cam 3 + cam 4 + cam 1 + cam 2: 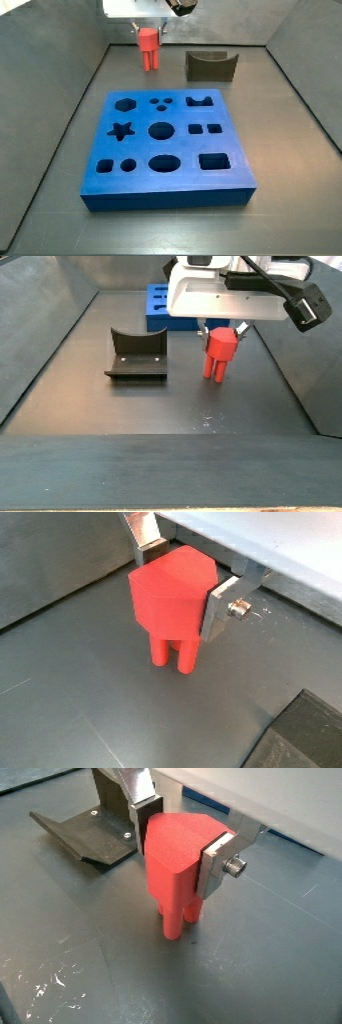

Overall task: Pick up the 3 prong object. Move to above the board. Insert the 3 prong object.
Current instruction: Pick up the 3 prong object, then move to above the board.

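The 3 prong object [168, 602] is a red-orange peg with a blocky head and narrower legs. My gripper [185, 580] is shut on its head, silver fingers [218, 610] pressing both sides; it also shows in the other wrist view [174, 863]. In both side views the peg [147, 48] [218, 354] hangs upright with its legs at or just above the dark floor; I cannot tell whether they touch. The board [163, 145] is a large blue block with dark shaped cut-outs, lying apart from the peg; only its end shows behind the gripper in a side view [158, 306].
A dark U-notched fixture [209, 66] stands on the floor beside the peg, also seen in a side view [135, 354] and a wrist view [87, 833]. Grey walls enclose the floor on all sides.
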Available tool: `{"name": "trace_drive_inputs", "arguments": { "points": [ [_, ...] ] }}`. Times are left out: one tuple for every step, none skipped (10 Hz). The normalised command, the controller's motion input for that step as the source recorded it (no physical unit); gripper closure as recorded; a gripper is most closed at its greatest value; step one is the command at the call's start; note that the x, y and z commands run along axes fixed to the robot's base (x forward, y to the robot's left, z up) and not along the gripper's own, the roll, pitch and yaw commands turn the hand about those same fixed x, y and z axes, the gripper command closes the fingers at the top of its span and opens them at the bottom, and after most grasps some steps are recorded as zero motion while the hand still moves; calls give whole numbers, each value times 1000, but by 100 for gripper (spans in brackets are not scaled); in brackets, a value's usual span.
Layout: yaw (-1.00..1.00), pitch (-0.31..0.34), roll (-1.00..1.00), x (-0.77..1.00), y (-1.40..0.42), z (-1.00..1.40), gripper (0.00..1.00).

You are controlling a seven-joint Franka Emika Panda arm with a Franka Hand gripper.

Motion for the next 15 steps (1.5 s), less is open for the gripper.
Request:
{"name": "trace_drive_inputs", "arguments": {
  "points": [
    [0, 0, 0, 0, 0, 0, 100],
    [0, 0, 0, 0, 0, 0, 100],
    [0, 0, 0, 0, 0, 0, 100],
    [0, 0, 0, 0, 0, 0, 100],
    [0, 0, 0, 0, 0, 0, 100],
    [0, 0, 0, 0, 0, 0, 100],
    [0, 0, 0, 0, 0, 0, 100],
    [0, 0, 0, 0, 0, 0, 100],
    [0, 0, 0, 0, 0, 0, 100],
    [0, 0, 0, 0, 0, 0, 100],
    [60, 30, 81, -369, 252, 1000, 100],
    [91, 35, 73, -372, 249, 1000, 100],
    [53, 19, 57, -349, 219, 1000, 100],
    [21, 25, 46, -323, 206, 1000, 100],
    [-2, 50, 34, -304, 199, 1000, 100]
  ]
}}
